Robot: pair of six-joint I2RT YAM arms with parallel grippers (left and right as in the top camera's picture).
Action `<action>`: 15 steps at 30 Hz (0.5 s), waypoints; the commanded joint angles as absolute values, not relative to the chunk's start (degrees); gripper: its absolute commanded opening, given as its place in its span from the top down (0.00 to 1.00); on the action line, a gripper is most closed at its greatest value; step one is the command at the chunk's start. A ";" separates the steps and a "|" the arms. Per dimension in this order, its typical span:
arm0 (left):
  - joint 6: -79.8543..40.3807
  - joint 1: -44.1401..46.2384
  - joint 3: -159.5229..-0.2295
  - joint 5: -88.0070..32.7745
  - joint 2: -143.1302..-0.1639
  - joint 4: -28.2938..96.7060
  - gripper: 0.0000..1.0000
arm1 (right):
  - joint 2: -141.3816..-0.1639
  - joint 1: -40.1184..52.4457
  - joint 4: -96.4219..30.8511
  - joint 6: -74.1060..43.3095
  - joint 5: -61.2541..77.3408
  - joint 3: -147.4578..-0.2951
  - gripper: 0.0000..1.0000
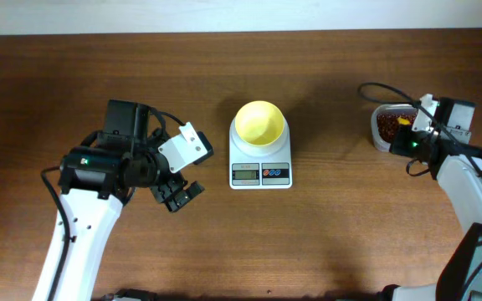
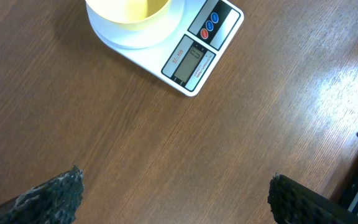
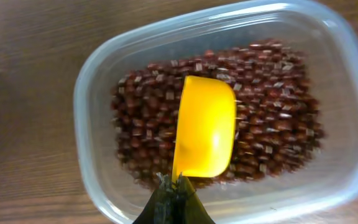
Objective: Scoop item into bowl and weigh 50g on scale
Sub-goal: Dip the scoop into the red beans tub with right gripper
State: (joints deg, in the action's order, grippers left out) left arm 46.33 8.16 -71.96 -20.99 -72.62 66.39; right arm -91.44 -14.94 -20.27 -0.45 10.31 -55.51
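From above, the pale-yellow bowl (image 1: pixel 260 123) sits on the scale (image 1: pixel 260 174) in the middle of the desk (image 1: pixel 241 251), nothing in it yet. The left hand (image 1: pixel 176 194) hangs near the scale's left side, spread wide, holding nothing. The right hand (image 1: pixel 407 125) is over at the clear container (image 1: pixel 378 134) on the far right.

Left wrist view: both fingers (image 2: pixel 51 198) are wide apart over bare desk, with the scale and bowl up ahead.

Right wrist view: the hand is clamped tight on the handle of the yellow scoop (image 3: pixel 205 127). Its cup lies on the beans (image 3: pixel 272 93) and looks empty. I'd say we're at the first dig. Next it needs to push the cup under the beans, then lift it level so nothing rolls off on the way to the bowl.
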 commanded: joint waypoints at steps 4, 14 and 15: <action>47.27 7.97 -73.01 -21.21 -71.99 66.30 0.01 | -93.17 -15.09 -22.52 -3.73 16.40 -55.46 0.96; 47.27 7.97 -73.01 -21.21 -71.99 66.30 0.01 | -93.17 -17.50 -23.79 -15.57 16.56 -55.46 0.96; 47.27 7.97 -73.01 -21.21 -71.99 66.30 0.01 | -93.17 -18.09 -23.81 -15.57 18.13 -55.46 0.96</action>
State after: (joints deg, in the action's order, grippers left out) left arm 46.33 8.16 -71.96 -20.99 -72.62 66.39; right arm -91.90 -16.97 -22.28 -12.95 15.16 -56.05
